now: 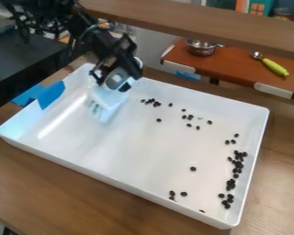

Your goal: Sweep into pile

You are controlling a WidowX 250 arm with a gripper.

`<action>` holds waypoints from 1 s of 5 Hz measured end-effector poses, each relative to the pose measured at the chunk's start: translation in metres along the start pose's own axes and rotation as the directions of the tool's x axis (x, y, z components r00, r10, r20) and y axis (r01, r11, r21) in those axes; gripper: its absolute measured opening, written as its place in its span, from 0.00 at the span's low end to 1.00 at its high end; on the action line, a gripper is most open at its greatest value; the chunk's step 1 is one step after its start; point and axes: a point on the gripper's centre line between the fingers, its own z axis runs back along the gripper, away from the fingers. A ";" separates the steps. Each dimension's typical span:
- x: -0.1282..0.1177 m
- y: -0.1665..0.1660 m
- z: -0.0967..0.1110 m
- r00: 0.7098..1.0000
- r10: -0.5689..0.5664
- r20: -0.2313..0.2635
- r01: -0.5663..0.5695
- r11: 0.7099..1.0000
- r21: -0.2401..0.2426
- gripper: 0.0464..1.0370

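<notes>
My black gripper (117, 81) hangs over the back left part of the white tray (134, 149), shut on a pale white sweeping tool (108, 100). The tool points down, with its lower end over or on the tray floor; whether it touches cannot be told. Small black pieces (238, 164) lie in a dense band along the tray's right wall. Other black pieces (190, 117) are scattered near the back and middle, with a few more (183, 193) toward the front right corner. Some lie just right of the tool (150, 101).
Blue tape (50, 95) is stuck over the tray's left wall. The tray stands on a wooden table (63, 183). Behind it, a red-brown surface holds a metal pot (201, 47) and a green-handled utensil (275, 67). A wooden shelf edge (198, 22) crosses above.
</notes>
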 end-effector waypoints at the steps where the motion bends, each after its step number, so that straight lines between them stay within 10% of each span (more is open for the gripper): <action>1: 0.005 -0.006 -0.011 1.000 -0.008 0.009 0.008 1.000 0.013 0.43; 5: -0.009 -0.064 -0.103 0.996 -0.065 -0.056 0.064 0.998 -0.021 0.42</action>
